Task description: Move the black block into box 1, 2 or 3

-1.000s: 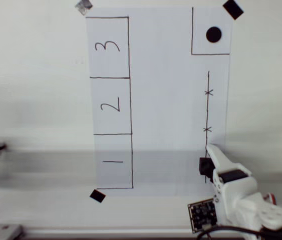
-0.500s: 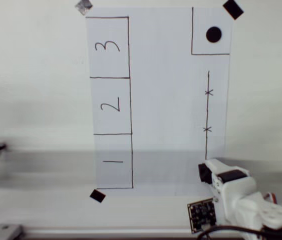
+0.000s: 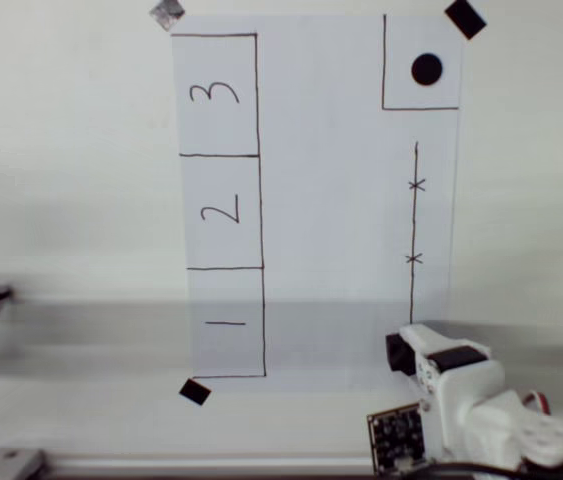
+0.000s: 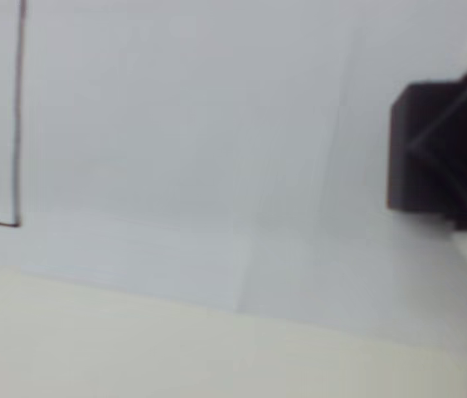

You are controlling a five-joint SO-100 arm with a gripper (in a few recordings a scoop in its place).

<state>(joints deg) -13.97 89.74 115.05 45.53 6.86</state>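
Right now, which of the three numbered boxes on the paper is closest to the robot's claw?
Box 1, the bottom outline in the overhead view. The gripper sits level with it; boxes 2 and 3 lie farther up.

Ahead of me a white paper (image 3: pixel 331 200) lies on the counter (image 3: pixel 71 200), black tape squares (image 3: pixel 194 392) at its corners, a drawn dot (image 3: pixel 427 69) top right.

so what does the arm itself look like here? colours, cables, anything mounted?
In the overhead view the arm is white, blocky printed plastic with a black panel on top near the gripper. A small black circuit board is mounted at its left side, a dark cable runs along the bottom edge, and a bit of red shows at the right.
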